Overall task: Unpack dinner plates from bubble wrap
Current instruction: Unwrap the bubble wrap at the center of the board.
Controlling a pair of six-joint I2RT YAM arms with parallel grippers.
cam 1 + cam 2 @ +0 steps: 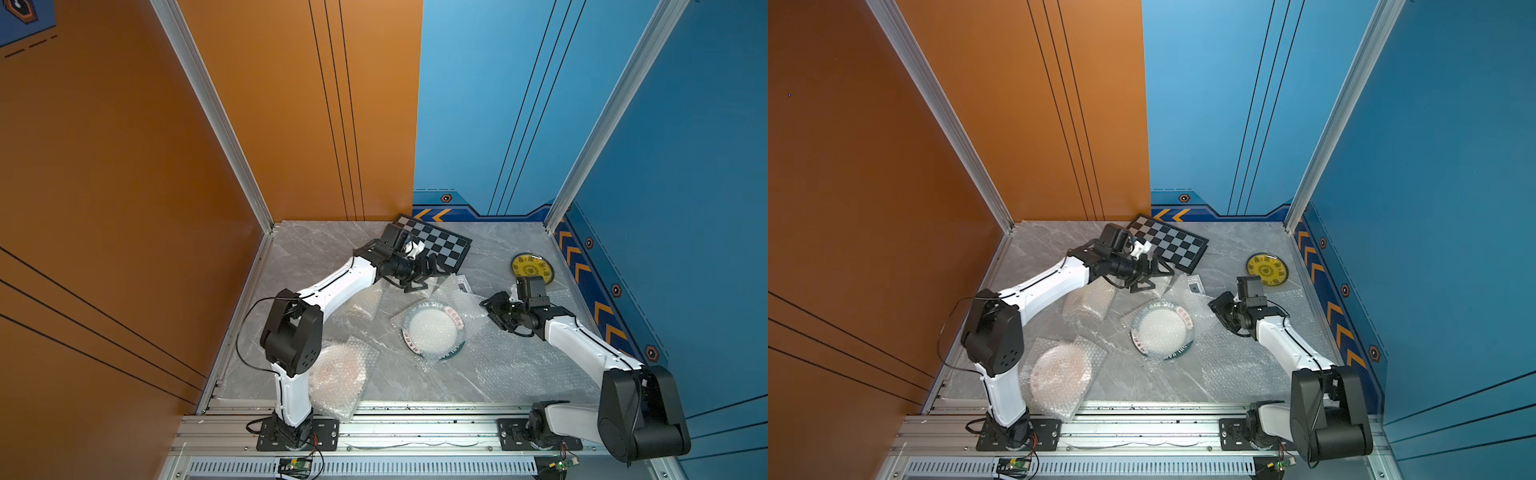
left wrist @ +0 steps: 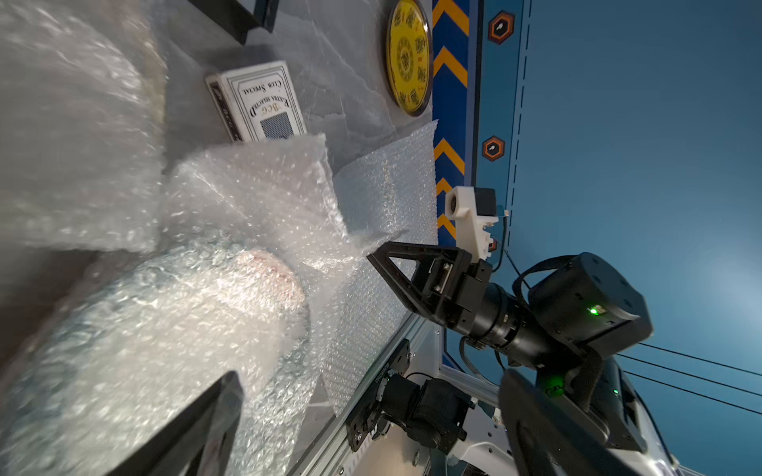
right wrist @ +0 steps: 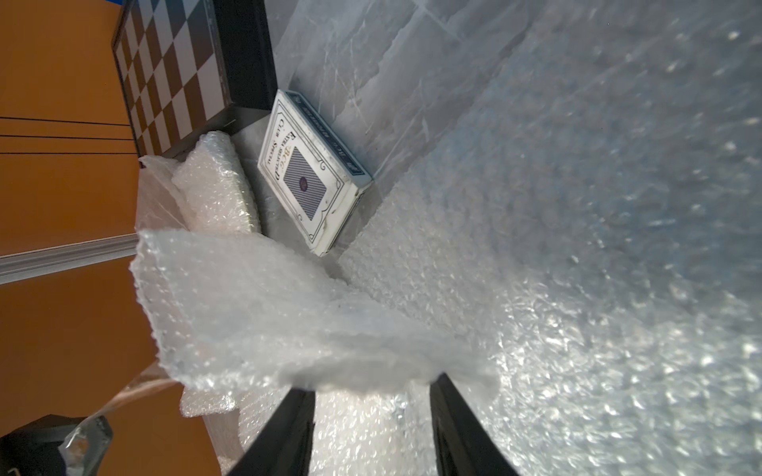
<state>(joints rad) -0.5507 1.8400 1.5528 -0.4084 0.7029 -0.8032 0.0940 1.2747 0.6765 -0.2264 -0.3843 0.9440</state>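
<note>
A bare yellow dinner plate [image 1: 532, 269] [image 1: 1266, 270] lies at the back right. In the middle, a white plate with a lettered rim [image 1: 434, 330] [image 1: 1163, 330] sits in loosened bubble wrap [image 3: 255, 313]. My left gripper [image 1: 424, 274] [image 2: 371, 377] hangs open above its far edge, holding nothing. My right gripper [image 1: 492, 307] [image 3: 371, 385] is at the wrap's right side, jaws apart, with a raised flap lying across its tips. Another wrapped plate [image 1: 336, 374] lies by the left arm's base, and a wrapped bundle [image 1: 365, 303] lies under the left forearm.
A black-and-grey checkerboard [image 1: 432, 241] [image 3: 173, 70] lies at the back behind the left gripper. A small white card box [image 1: 462, 284] [image 2: 259, 103] lies between it and the wrap. A flat bubble wrap sheet [image 1: 532, 365] covers the table under the right arm.
</note>
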